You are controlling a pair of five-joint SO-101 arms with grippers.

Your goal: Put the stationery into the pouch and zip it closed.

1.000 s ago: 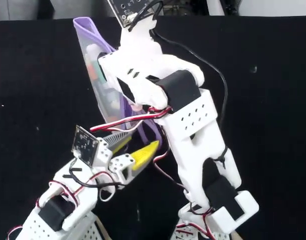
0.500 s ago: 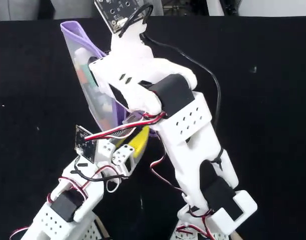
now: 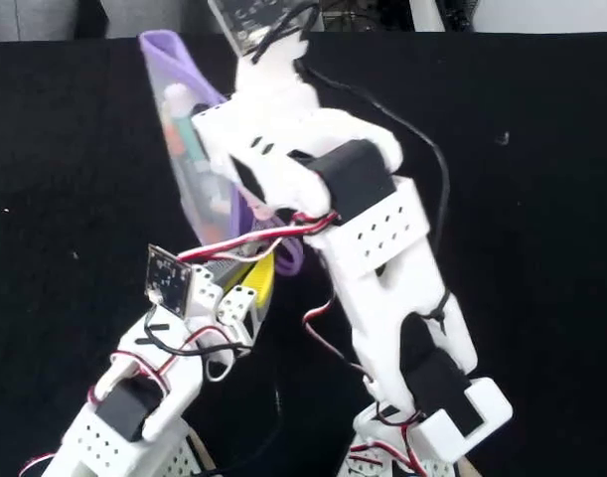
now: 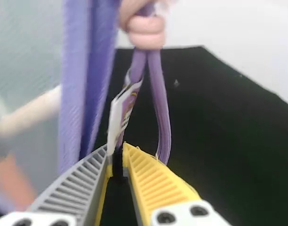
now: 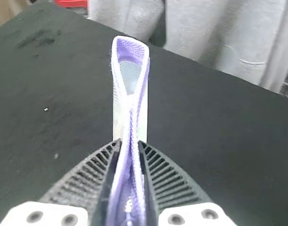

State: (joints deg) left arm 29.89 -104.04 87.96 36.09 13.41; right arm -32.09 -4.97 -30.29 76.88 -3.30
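A translucent pouch [image 3: 187, 179] with a purple zip edge hangs upright above the black table, with several stationery items [image 3: 177, 119] inside it. My right gripper [image 5: 129, 153] is shut on the pouch's purple edge [image 5: 129, 70], holding it up; in the high view the arm's white body covers that grip. At the pouch's lower end, my left gripper [image 3: 255, 283] is shut on the zipper pull. In the left wrist view its grey and yellow fingers [image 4: 148, 176] pinch the small white-and-purple pull tag [image 4: 121, 106] beside a purple cord loop [image 4: 159, 99].
The black table [image 3: 522, 149] lies bare to the right and far left of the arms. Red, white and black cables [image 3: 243, 248] run between the two arms near the pouch's lower end. Grey fabric [image 5: 219, 33] hangs beyond the table's far edge.
The held pouch swung left and then back right. My left gripper went from open to shut at the pouch's lower end.
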